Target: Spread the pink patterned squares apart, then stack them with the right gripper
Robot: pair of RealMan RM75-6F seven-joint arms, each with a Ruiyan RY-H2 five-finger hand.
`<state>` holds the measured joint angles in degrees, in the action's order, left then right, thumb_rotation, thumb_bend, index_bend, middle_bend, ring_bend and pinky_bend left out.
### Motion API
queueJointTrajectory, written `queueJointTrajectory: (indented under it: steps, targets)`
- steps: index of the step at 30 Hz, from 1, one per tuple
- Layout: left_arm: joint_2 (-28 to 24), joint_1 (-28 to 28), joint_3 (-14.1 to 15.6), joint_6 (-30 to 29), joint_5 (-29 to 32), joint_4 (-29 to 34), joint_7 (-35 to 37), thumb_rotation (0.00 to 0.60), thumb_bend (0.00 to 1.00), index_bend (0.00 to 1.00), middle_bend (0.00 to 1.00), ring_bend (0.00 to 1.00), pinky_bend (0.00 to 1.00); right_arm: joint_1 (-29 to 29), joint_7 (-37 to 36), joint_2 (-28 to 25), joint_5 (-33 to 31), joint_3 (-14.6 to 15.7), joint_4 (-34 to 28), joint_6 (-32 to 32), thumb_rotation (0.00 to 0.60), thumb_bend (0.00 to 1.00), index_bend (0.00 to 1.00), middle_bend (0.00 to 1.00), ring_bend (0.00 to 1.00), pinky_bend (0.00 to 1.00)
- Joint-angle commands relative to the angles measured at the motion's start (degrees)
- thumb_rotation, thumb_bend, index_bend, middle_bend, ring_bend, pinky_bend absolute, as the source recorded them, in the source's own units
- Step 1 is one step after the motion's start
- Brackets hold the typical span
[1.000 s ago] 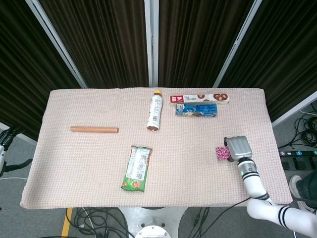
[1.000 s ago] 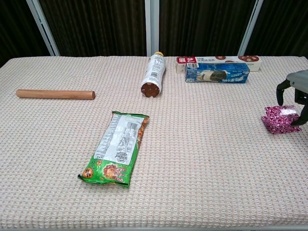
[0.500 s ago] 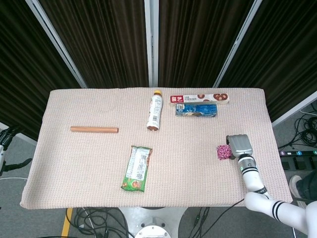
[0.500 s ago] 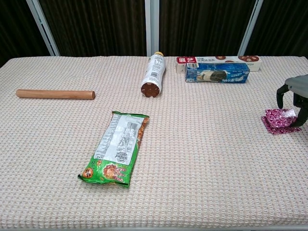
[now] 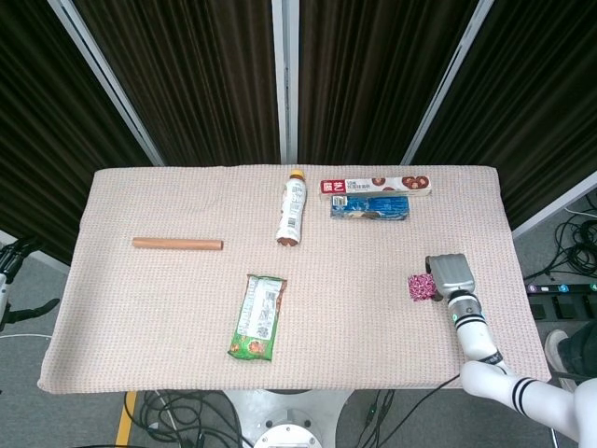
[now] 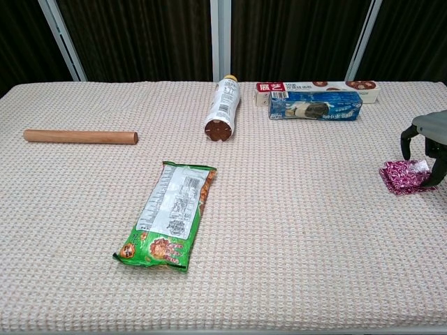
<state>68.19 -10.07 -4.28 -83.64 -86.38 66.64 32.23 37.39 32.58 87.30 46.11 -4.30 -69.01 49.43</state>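
The right hand (image 6: 427, 143) arches over the pink patterned squares (image 6: 404, 175) on the beige woven table (image 5: 373, 308), fingertips curled down around them. Whether it grips them cannot be told. The left hand is off the table's left edge.

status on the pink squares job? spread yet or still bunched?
Done: nothing visible. The pink patterned squares lie as one bunch near the table's right edge, none set apart. In hand: the right hand hovers over them, fingers arched down around the bunch; whether it touches them is unclear. Left: spreading them out, then stacking with that hand. The left hand is off the table's left edge.
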Motion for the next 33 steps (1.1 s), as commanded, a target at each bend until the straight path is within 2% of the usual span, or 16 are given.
queueJointTrajectory:
  steps: [1, 14, 22, 25, 29, 33]
  targets:
    - [0.0, 0.0, 0.0, 0.0, 0.1, 0.0, -0.1, 0.6, 0.06, 0.23, 0.23, 0.16, 0.26, 0.1, 0.1, 0.1, -0.1, 0.0, 0.3, -0.5, 0.6, 0.0, 0.46, 1.0, 1.0, 0.98]
    - [0.1, 0.1, 0.0, 0.1, 0.2, -0.3, 0.2, 0.6, 0.06, 0.23, 0.23, 0.16, 0.26, 0.5, 0.9, 0.9, -0.6, 0.1, 1.5, -1.5, 0.6, 0.0, 0.45, 1.0, 1.0, 0.98]
    - [0.2, 0.1, -0.1, 0.1, 0.3, -0.4, 0.3, 0.6, 0.06, 0.23, 0.23, 0.17, 0.26, 0.8, 1.7, 0.7, -1.2, 0.4, 1.3, -2.3, 0.6, 0.0, 0.37, 1.0, 1.0, 0.98]
    - [0.1, 0.2, -0.1, 0.0, 0.3, -0.4, 0.4, 0.6, 0.06, 0.23, 0.23, 0.16, 0.26, 0.9, 1.8, 0.6, -1.3, 0.4, 1.1, -2.2, 0.6, 0.0, 0.36, 1.0, 1.0, 0.98]
    - [0.0, 0.1, -0.1, 0.0, 0.3, -0.3, 0.5, 0.6, 0.06, 0.23, 0.23, 0.17, 0.26, 0.8, 1.4, -0.3, -0.7, 0.0, -0.5, -1.2, 0.6, 0.0, 0.36, 1.0, 1.0, 0.98]
    - [-0.1, 0.0, -0.3, -0.1, 0.2, 0.0, 0.6, 0.6, 0.06, 0.23, 0.23, 0.16, 0.26, 0.6, 0.2, -2.9, 1.5, -1.3, -5.1, 1.6, 0.595, 0.0, 0.36, 1.0, 1.0, 0.98]
